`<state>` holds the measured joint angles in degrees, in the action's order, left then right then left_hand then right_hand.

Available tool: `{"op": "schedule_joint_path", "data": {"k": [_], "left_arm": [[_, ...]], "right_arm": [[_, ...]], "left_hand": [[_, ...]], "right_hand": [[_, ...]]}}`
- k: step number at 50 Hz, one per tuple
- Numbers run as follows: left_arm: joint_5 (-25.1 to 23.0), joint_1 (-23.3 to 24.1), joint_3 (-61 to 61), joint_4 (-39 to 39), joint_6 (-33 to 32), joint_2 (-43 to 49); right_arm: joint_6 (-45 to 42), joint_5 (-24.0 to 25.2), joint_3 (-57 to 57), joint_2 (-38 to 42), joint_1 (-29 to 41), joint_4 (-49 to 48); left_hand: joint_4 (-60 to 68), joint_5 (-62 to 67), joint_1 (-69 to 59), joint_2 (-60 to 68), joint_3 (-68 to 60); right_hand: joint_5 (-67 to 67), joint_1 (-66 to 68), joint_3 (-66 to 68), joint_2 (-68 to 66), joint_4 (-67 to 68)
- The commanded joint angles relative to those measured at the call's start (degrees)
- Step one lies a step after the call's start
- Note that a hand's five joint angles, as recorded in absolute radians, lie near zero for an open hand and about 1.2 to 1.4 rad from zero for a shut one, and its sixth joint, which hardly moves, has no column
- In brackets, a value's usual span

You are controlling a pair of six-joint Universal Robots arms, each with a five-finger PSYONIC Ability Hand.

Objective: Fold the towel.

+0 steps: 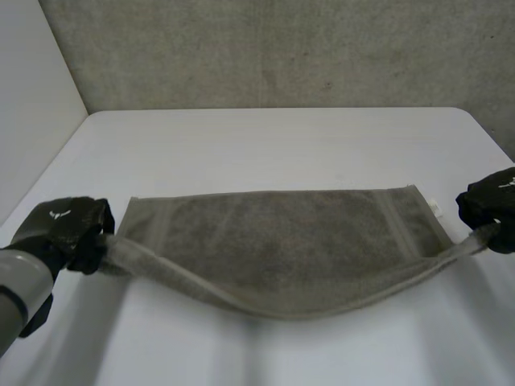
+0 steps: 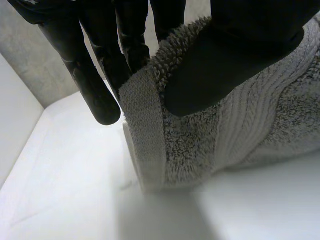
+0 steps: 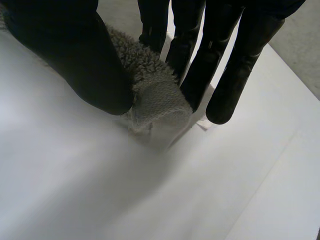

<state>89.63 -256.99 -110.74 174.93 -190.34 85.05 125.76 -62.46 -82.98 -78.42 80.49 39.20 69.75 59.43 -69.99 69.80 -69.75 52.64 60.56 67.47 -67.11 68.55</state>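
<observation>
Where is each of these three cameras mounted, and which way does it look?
Head view: between and behind the arms, looking down at the towel on the white table; left hand and right hand show.
Left wrist view: on that wrist, looking along the palm; its hand pinches a towel corner.
Right wrist view: likewise, on the right wrist.
All share the towel and the white table.

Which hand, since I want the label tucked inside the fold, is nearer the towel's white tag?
Right. The right hand pinches a towel corner close beside the white tag; the left hand pinches the opposite corner.
</observation>
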Motion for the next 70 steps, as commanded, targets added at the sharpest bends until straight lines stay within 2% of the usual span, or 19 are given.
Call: {"op": "schedule_joint_path", "data": {"k": [1, 2, 4, 5, 7, 12, 18, 23, 29, 44, 46, 47, 48, 50, 52, 54, 56, 61, 70], "left_arm": [[0.01, 0.09, 7.45, 9.98, -0.12, 14.68], [0.01, 0.09, 7.47, 10.00, -0.12, 14.71], [0.19, 0.44, 11.40, 12.45, -0.12, 20.39], [0.19, 0.44, 11.42, 12.46, -0.12, 20.42], [0.19, 0.53, 13.45, 13.60, -0.12, 23.23], [0.28, 0.53, 20.29, 18.68, 0.05, 32.00], [0.54, 0.70, 24.08, 22.04, 0.14, 36.15], [0.72, 0.88, 27.59, 25.28, 0.05, 40.28], [0.89, 0.88, 28.65, 25.90, 0.05, 42.22], [0.81, 0.88, 28.65, 26.17, 0.05, 43.62], [0.81, 0.97, 28.74, 26.52, 0.05, 43.54], [0.72, 0.97, 28.65, 27.22, 0.05, 43.54], [0.72, 0.97, 28.65, 27.22, 0.05, 43.54], [1.07, 0.97, 28.56, 28.71, 0.05, 43.19], [0.98, 0.97, 28.56, 29.41, 0.14, 42.84], [0.98, 1.06, 28.48, 29.77, 0.23, 42.13], [0.98, 1.32, 28.04, 30.03, 0.32, 39.60], [1.16, 1.23, 26.37, 30.03, 0.58, 35.11], [1.16, 0.53, 19.95, 29.77, 0.93, 26.84]], "right_arm": [[11.32, -3.01, 9.39, 13.79, 5.18, -9.83], [11.35, -3.02, 9.41, 13.82, 5.20, -9.85], [14.23, -6.69, 13.79, 19.42, 8.44, -13.78], [14.25, -6.71, 13.81, 19.45, 8.45, -13.80], [15.56, -10.39, 17.13, 23.99, 10.82, -18.26], [16.88, -14.00, 20.57, 29.27, 12.75, -24.86], [20.31, -15.94, 23.73, 33.59, 14.60, -32.77], [20.22, -18.05, 26.02, 36.66, 15.04, -35.24], [19.96, -19.19, 29.10, 40.18, 16.01, -35.25], [19.87, -18.76, 29.54, 41.16, 16.19, -35.42], [20.05, -19.02, 29.72, 41.15, 16.10, -35.86], [20.48, -19.63, 30.24, 41.15, 16.19, -36.82], [20.75, -20.59, 30.59, 40.98, 16.27, -38.48], [21.36, -21.91, 30.68, 40.54, 16.45, -40.33], [22.41, -23.22, 30.68, 39.84, 16.97, -42.52], [24.00, -24.38, 30.51, 38.17, 17.07, -44.57], [27.85, -25.43, 29.20, 33.88, 16.98, -47.45], [31.82, -25.09, 25.86, 27.47, 16.71, -49.13], [31.91, -23.06, 18.64, 17.95, 16.54, -48.26]], "left_hand": [[10.25, 10.57, -10.01, 10.20, -10.25], [10.25, 10.57, -10.01, 10.20, -10.25], [10.25, 10.57, -10.01, 10.20, -10.25], [10.25, 10.57, -10.01, 10.20, -10.25], [10.25, 10.57, -10.01, 10.20, -10.25], [10.25, 10.57, -10.01, 10.20, -10.25], [10.25, 10.57, -10.01, 10.20, -10.25], [10.25, 10.57, -10.01, 10.20, -10.25], [10.25, 10.57, -10.01, 10.20, -10.25], [10.25, 10.57, -10.01, 10.20, -10.25], [10.25, 10.57, -10.01, 10.20, -10.25], [1.61, 1.93, -1.37, 1.57, -1.62], [1.52, 1.84, -1.28, 1.48, -1.53], [-59.75, -59.43, 59.99, -59.80, 59.75], [-56.57, -56.25, 56.81, -56.62, 56.57], [-59.20, -58.88, 59.44, -59.25, 59.20], [-59.20, -58.88, 59.44, -59.24, 59.19], [-59.37, -59.05, 59.61, -59.41, 59.36], [-59.37, -59.05, 59.61, -59.41, 59.36]], "right_hand": [[17.36, 19.44, 12.53, -12.89, 11.45], [17.36, 19.44, 12.53, -12.89, 11.45], [17.36, 19.44, 12.53, -12.89, 11.45], [17.36, 19.44, 12.53, -12.89, 11.45], [17.36, 19.44, 12.53, -12.89, 11.45], [17.36, 19.44, 12.53, -12.89, 11.45], [17.36, 19.44, 12.53, -12.89, 11.45], [17.36, 19.44, 12.53, -12.89, 11.45], [17.36, 19.44, 12.53, -12.89, 11.45], [17.36, 19.44, 12.53, -12.89, 11.45], [13.21, 15.30, 8.39, -8.74, 7.30], [-33.75, -31.67, -38.57, 38.22, -39.66], [-52.64, -50.56, -57.47, 57.11, -58.55], [-52.64, -50.56, -57.47, 57.11, -58.55], [-52.64, -50.56, -57.47, 57.11, -58.55], [-52.64, -50.56, -57.47, 57.11, -58.55], [-52.64, -50.56, -57.47, 57.11, -58.55], [-52.64, -50.56, -57.47, 57.11, -58.55], [-52.64, -50.56, -57.47, 57.11, -58.55]]}}
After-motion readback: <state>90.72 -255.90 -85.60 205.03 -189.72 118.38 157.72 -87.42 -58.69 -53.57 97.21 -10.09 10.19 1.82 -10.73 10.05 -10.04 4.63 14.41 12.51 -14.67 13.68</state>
